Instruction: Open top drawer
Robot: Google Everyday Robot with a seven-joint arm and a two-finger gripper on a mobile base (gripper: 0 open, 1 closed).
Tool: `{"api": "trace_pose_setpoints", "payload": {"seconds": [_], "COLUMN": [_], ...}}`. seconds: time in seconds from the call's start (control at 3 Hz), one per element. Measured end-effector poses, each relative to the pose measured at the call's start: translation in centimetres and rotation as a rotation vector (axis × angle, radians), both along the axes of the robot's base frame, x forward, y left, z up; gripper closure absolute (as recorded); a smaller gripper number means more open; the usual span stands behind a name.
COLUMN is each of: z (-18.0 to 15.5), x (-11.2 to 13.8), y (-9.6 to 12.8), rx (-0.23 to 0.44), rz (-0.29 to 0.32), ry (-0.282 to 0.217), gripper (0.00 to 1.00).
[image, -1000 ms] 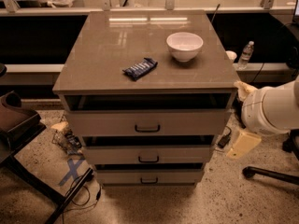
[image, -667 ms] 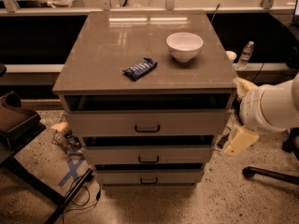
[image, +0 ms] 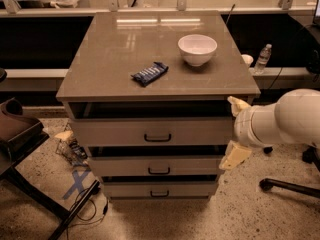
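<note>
The top drawer (image: 120,132) is the widest pale grey-beige front, right under the cabinet top (image: 110,59), with a small dark loop handle (image: 157,138) at its centre. A dark gap shows above its front. My gripper (image: 236,130) is at the drawer's right end, beside the cabinet's right front corner, well right of the handle. Its two pale fingers stand far apart, one fingertip (image: 238,105) up by the cabinet top's edge, the other lower down. It holds nothing.
A white bowl (image: 197,48) and a dark blue snack packet (image: 149,73) lie on the cabinet top. Two narrower drawers (image: 125,167) sit below the top one. A dark chair (image: 20,134) and cables are at the left, a chair base (image: 290,185) at the right, a water bottle (image: 262,58) behind.
My arm and gripper have moved left, toward the cabinet's right front corner. The drawers, bowl and packet have not moved.
</note>
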State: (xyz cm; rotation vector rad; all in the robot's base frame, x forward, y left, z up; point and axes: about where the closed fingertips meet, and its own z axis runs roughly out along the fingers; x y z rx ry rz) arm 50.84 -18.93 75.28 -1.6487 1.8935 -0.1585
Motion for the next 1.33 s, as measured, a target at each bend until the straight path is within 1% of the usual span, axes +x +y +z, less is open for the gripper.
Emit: {"api": "trace_pose_setpoints", "payload": {"seconds": [0.33,1.0,1.33], "z": [-3.7,-8.0,-9.3], "x": [2.0,4.5,5.4], "y": [0.8,2.2,3.3], "rx": [0.008,-0.006,-0.040], "rz": [0.048,0.122,0.155], "ry": [0.022,0.090,0.114], "gripper": [0.00,0.00,0.15]}}
